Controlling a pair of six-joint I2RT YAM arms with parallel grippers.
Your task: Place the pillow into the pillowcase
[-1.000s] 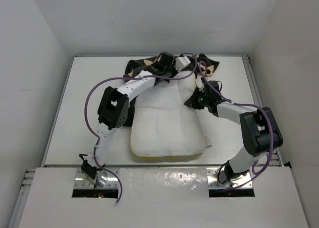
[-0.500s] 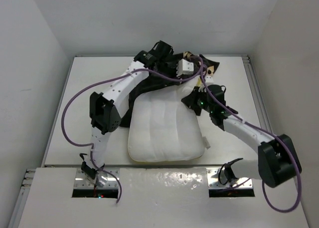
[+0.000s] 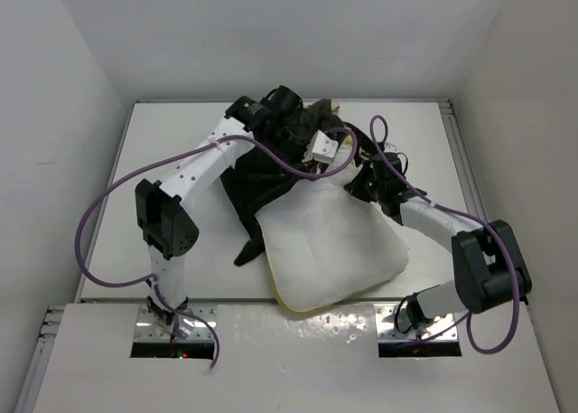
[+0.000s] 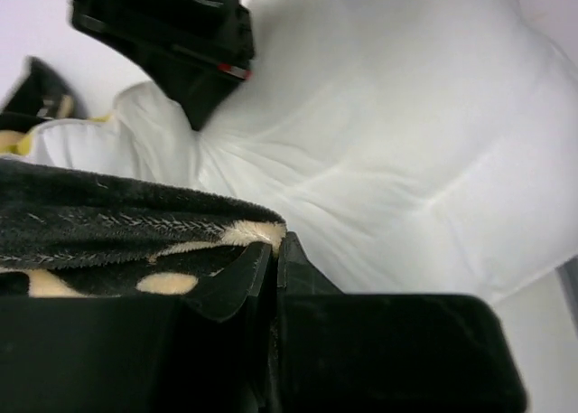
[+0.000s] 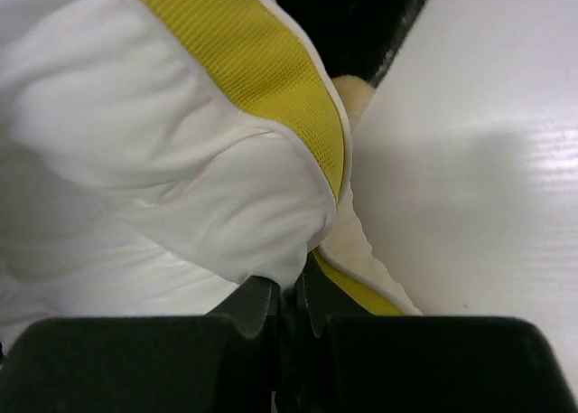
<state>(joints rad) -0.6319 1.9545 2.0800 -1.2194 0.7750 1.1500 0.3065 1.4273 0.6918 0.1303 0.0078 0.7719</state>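
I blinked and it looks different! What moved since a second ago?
The pillow swung round and slid toward the right and the near edge, now lying tilted. The right gripper closed on its yellow-banded corner. The pillowcase got dragged out to the pillow's left. The left gripper stayed shut on the pillowcase.

Left of pillow [image 3: 334, 241] and pillowcase [image 3: 256, 185], table [image 3: 172, 131] lies free

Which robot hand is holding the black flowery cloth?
The left gripper: its jaws are shut on the soft black pillowcase with beige flowers. The right gripper pinches the plump white pillow with the yellow band instead.
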